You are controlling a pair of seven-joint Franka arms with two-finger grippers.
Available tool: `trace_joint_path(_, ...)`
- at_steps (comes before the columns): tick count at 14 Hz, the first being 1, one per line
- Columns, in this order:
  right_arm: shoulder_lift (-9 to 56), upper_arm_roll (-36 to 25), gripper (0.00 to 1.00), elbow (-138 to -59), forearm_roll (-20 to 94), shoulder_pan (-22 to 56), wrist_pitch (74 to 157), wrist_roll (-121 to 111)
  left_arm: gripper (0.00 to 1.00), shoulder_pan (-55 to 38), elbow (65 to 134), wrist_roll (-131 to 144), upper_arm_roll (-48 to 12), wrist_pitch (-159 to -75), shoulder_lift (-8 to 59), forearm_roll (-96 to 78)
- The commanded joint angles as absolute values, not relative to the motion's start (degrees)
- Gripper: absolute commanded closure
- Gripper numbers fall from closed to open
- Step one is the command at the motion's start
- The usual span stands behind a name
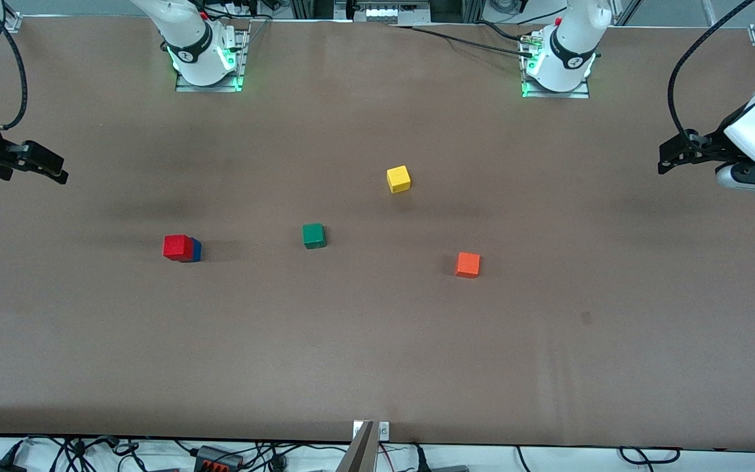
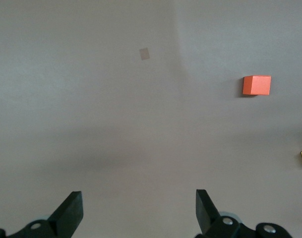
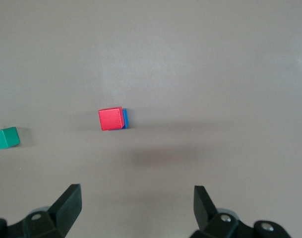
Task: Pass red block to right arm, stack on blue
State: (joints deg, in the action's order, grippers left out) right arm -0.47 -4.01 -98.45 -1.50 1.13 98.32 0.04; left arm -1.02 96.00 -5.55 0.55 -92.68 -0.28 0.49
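The red block (image 1: 177, 246) sits on top of the blue block (image 1: 196, 250), toward the right arm's end of the table. Only a thin edge of the blue shows beside the red. In the right wrist view the red block (image 3: 111, 119) covers most of the blue block (image 3: 125, 118). My right gripper (image 1: 58, 172) hangs open and holds nothing, over the table's edge at the right arm's end, well apart from the stack (image 3: 137, 206). My left gripper (image 1: 664, 161) is also open with nothing in it, over the left arm's end of the table (image 2: 138, 208).
A green cube (image 1: 313, 235) lies mid-table, with a yellow cube (image 1: 398, 179) farther from the front camera. An orange cube (image 1: 468, 265) lies toward the left arm's end, also seen in the left wrist view (image 2: 256, 85). The brown table (image 1: 377, 354) is bare nearer the front camera.
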Motion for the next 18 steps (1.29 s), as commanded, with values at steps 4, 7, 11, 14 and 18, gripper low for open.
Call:
trace_joint_path(4,-2.3,-3.9,0.0,-99.7,-2.0,0.9,98.9,-1.6,0.0,-0.8,95.0,-5.0,0.3,-91.7,-0.4,1.8)
trace_joint_path(7,-2.2,-3.7,0.0,-99.2,-1.9,1.1,98.9,-1.8,0.0,-0.8,95.0,-5.0,0.3,-91.7,-0.4,1.8)
trace_joint_path(11,-2.0,-3.6,0.0,-98.5,-1.8,1.0,98.7,-1.6,0.0,-0.8,95.0,-5.1,0.3,-91.7,-0.4,1.8)
trace_joint_path(14,-1.9,-3.5,0.0,-98.5,-1.8,0.4,98.7,-1.7,0.0,-0.8,95.0,-5.1,0.3,-91.6,-0.4,1.8)
trace_joint_path(18,-2.0,-2.3,0.0,-98.6,-1.6,-0.4,97.3,-1.3,0.0,-0.8,95.0,-5.0,0.2,-91.7,-0.4,1.8)
